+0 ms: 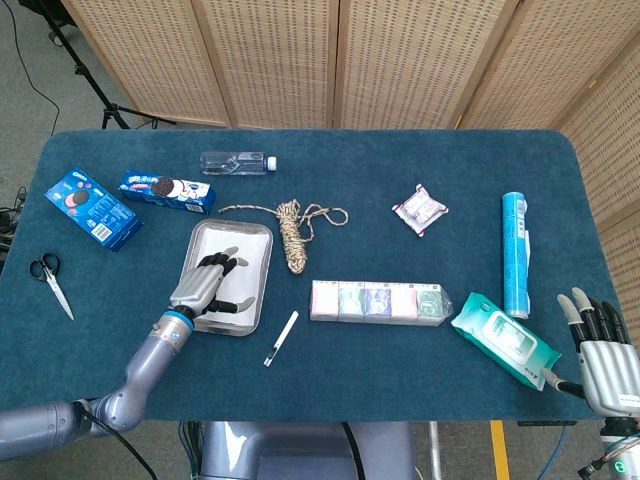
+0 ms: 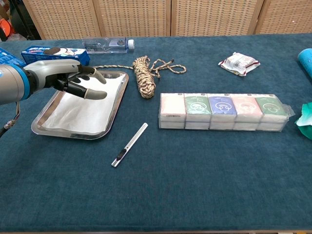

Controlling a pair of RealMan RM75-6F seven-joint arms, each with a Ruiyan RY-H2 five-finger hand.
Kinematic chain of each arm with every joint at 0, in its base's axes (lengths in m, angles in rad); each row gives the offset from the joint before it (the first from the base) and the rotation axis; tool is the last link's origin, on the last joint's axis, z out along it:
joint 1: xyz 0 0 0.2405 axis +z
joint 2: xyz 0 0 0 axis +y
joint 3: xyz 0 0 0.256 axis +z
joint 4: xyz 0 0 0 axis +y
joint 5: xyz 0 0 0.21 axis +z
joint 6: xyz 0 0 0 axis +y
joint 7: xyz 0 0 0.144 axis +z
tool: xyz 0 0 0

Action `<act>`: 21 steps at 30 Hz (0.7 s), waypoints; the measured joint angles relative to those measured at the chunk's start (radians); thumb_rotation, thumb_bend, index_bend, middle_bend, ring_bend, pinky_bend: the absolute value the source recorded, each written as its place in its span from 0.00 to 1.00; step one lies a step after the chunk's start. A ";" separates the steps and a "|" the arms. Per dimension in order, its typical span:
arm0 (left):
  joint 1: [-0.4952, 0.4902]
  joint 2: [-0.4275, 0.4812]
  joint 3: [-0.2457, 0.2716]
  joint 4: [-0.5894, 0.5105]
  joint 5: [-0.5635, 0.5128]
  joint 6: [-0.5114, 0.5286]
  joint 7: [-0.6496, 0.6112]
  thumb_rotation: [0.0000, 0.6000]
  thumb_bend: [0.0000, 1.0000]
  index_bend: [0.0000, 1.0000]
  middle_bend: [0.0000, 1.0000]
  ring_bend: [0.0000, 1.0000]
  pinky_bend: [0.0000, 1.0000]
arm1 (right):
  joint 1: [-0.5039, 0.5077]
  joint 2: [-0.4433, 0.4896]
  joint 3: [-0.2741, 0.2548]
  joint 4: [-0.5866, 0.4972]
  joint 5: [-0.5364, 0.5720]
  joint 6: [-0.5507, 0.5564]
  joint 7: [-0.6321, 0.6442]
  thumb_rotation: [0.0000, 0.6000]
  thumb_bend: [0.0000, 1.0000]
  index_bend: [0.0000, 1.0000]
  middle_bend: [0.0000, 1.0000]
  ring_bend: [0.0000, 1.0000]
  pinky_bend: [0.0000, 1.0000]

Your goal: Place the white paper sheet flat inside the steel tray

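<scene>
The steel tray [image 1: 262, 238] [image 2: 116, 105] lies left of the table's middle, and the white paper sheet [image 1: 249, 262] [image 2: 85, 109] lies flat inside it. My left hand [image 1: 207, 282] [image 2: 68, 80] hovers over the tray's near half, palm down, fingers apart and holding nothing. Whether its fingertips touch the sheet I cannot tell. My right hand [image 1: 600, 350] stands at the table's front right corner with its fingers spread forward and empty; the chest view does not show it.
A rope coil [image 1: 292, 236] lies right of the tray and a utility knife [image 1: 281, 338] in front of it. Behind it are a water bottle [image 1: 234, 162] and two cookie boxes [image 1: 167, 190]. Scissors [image 1: 50, 281] lie far left. A tissue multipack [image 1: 376, 302], wipes pack [image 1: 503, 338] and blue tube [image 1: 515, 252] occupy the right.
</scene>
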 measured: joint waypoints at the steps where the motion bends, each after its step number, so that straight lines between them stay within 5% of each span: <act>1: -0.005 -0.002 0.006 0.003 -0.001 -0.001 -0.001 0.54 0.25 0.20 0.00 0.00 0.00 | 0.000 0.000 0.000 0.000 0.000 0.001 0.001 1.00 0.00 0.00 0.00 0.00 0.00; 21: -0.066 -0.056 0.084 0.047 -0.041 0.026 0.018 0.54 0.25 0.20 0.00 0.00 0.00 | -0.003 0.003 0.001 0.002 -0.003 0.007 0.012 1.00 0.00 0.00 0.00 0.00 0.00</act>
